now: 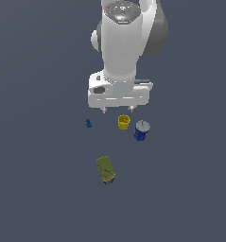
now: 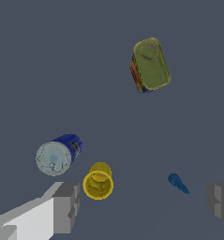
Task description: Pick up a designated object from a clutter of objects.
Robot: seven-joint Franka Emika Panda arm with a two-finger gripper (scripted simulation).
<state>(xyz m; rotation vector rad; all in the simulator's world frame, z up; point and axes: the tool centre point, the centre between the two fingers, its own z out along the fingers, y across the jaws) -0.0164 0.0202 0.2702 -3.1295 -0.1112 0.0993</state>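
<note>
While hovering high with jaws spread wide and empty, gripper nowhere near contact: pick not yet begun. Dark blue can upright, just beside yellow cup on the exterior view's right. Olive-green can and tiny blue piece well apart; tight only cup-side.

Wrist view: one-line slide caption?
Open jaws above the floor: blue can beside yellow cup, tiny blue piece off towards the right finger, olive-green can apart.
</note>
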